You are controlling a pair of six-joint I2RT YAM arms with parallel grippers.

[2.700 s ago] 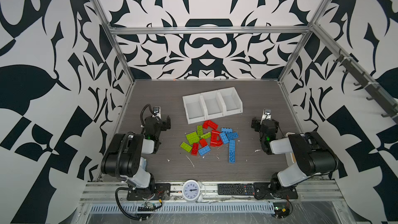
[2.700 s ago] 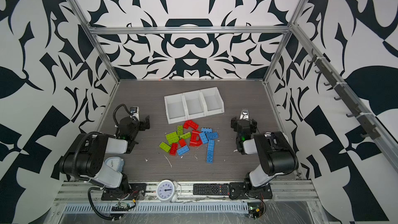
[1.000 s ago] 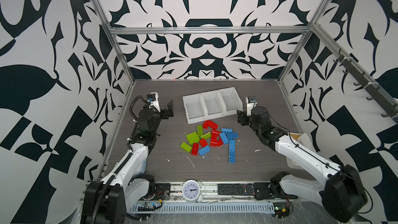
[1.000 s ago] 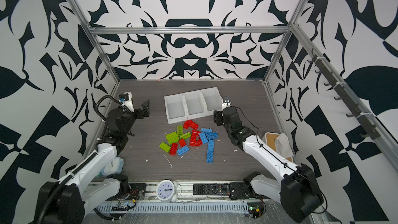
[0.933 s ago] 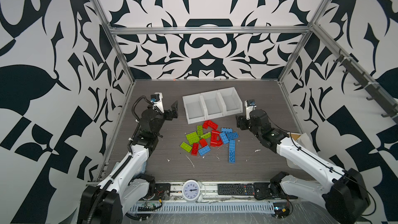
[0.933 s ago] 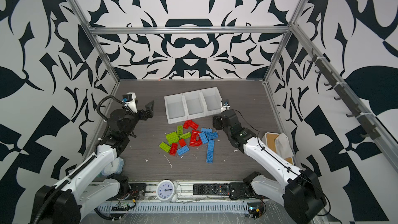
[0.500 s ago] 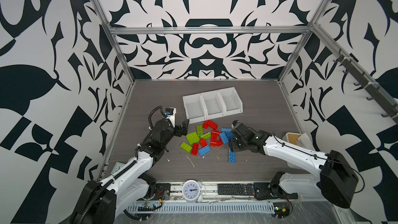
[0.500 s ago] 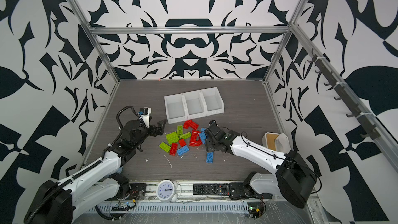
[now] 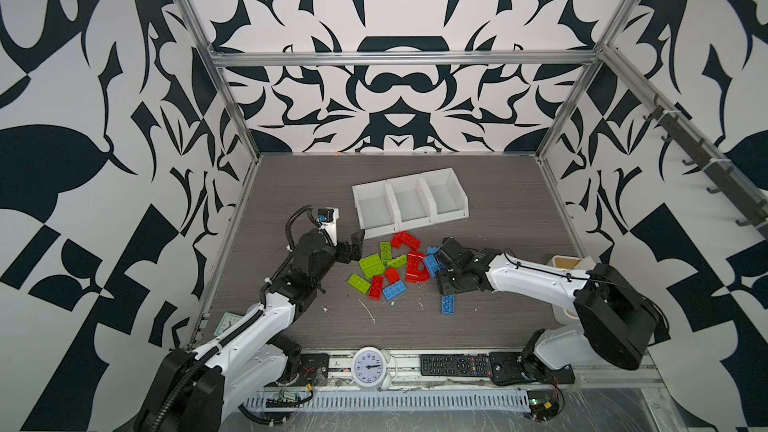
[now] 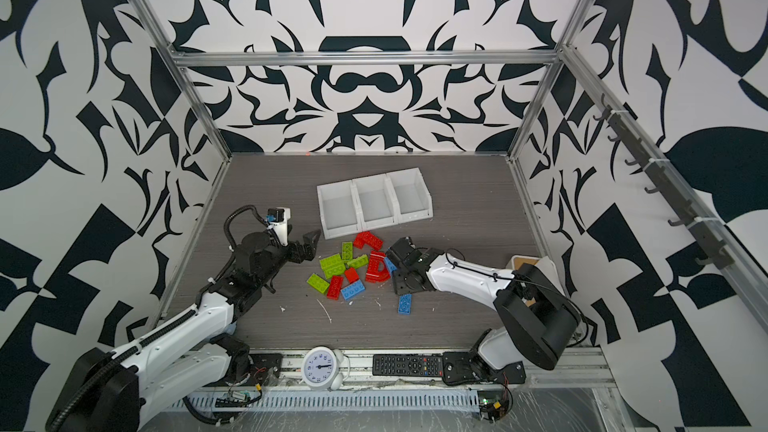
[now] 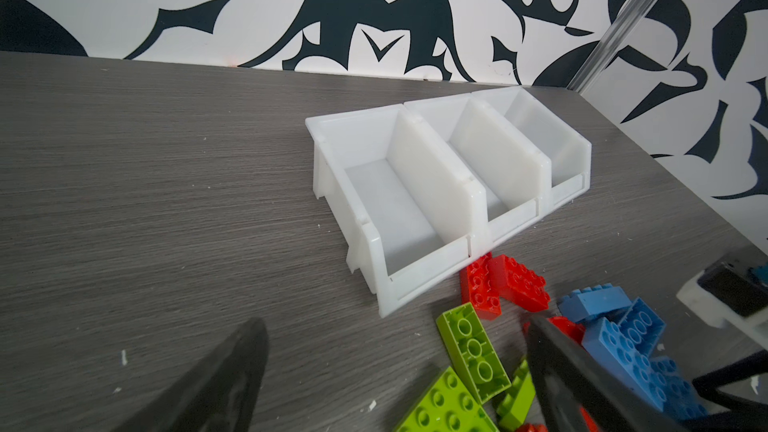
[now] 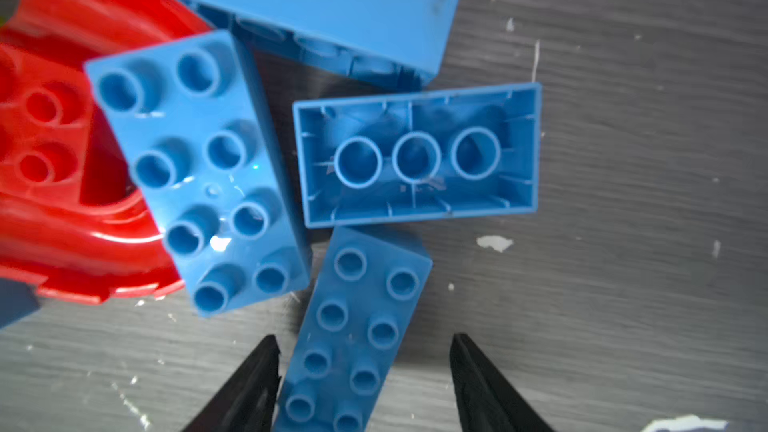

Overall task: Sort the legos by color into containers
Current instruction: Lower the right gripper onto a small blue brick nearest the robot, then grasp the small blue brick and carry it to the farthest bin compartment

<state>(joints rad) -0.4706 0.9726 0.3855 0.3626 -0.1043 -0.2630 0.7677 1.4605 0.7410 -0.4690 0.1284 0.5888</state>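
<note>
The legos lie in a heap in front of the containers: lime green bricks, red bricks, a red D-shaped arch and blue bricks. My right gripper points down at the heap's right edge. It is open and straddles the long blue plate; one finger is close against the plate's edge, the other stands apart. My left gripper hangs wide open and holds nothing, left of the green bricks. All three containers look empty.
A white box with a wooden lid stands behind my right arm. A round clock and a black remote lie along the front rail. Small white scraps dot the grey table. Patterned walls close in three sides.
Both arms have swung in from beside the containers to the heap. My right gripper has come down over the long blue plate; my left gripper has reached the green bricks' left side.
</note>
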